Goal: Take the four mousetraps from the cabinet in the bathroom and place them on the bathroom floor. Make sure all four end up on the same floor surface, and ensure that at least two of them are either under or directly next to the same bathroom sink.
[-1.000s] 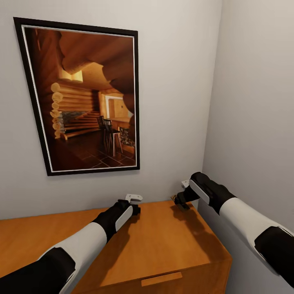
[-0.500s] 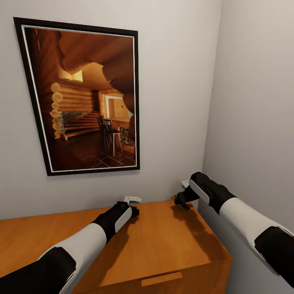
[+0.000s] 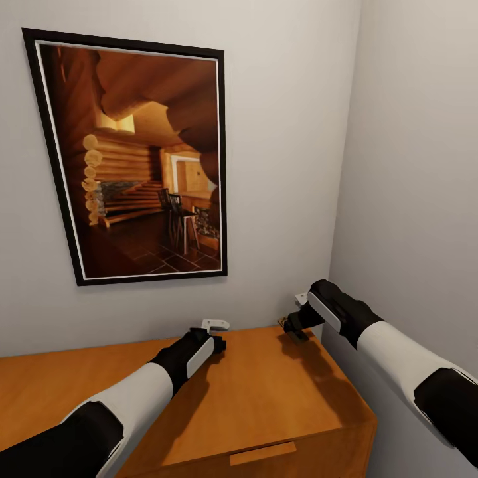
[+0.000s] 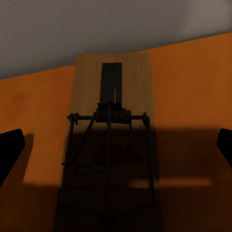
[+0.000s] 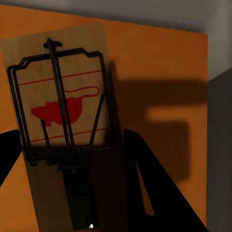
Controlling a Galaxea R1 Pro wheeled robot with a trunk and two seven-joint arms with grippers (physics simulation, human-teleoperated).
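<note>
Over the orange-brown cabinet (image 3: pixel 265 398), my left gripper (image 3: pixel 216 337) hangs open just above the flat top. A mousetrap (image 4: pixel 110 130) lies flat there between its wide-apart fingers (image 4: pixel 9 151), near the back wall. My right gripper (image 3: pixel 291 325) is at the cabinet's back right corner, shut on a second mousetrap (image 5: pixel 63 111), a wooden board with a red mouse print and a dark wire bar. A sliver of that mousetrap (image 3: pixel 285 322) shows at the fingertips, slightly off the top. In the right wrist view one finger (image 5: pixel 150 183) presses its long edge.
A large framed picture (image 3: pixel 133 159) of a log-cabin interior hangs on the pale wall behind the cabinet. The right wall (image 3: pixel 418 166) stands close beside my right arm. A drawer handle (image 3: pixel 262 453) shows on the cabinet's front.
My left gripper has dropped slightly toward the cabinet top. The right arm has not moved.
</note>
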